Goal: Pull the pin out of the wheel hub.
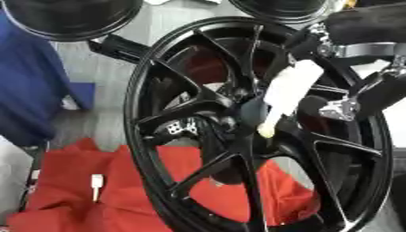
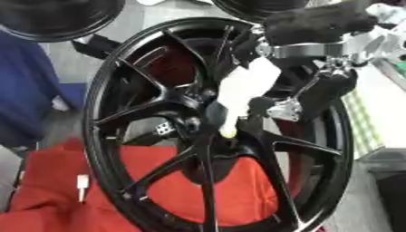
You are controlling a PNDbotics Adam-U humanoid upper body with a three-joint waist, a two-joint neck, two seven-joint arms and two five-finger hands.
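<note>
Where black spokes meet, pale yellow-tipped pin (image 1: 287, 93) over wheel hub (image 1: 238, 118), right hand (image 2: 305, 97) fingers curled round it.

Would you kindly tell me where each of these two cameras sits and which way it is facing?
Left eye view: in the robot's head, looking down at the black wheel over a red cloth; the right hand reaches in from the upper right at a white pin near the hub.
Right eye view: beside it in the head, facing the same way; the same arm shows, and the wheel lies further left in the picture.
Shared: wheel, pin, cloth, right hand, and a small white piece on the cloth.
</note>
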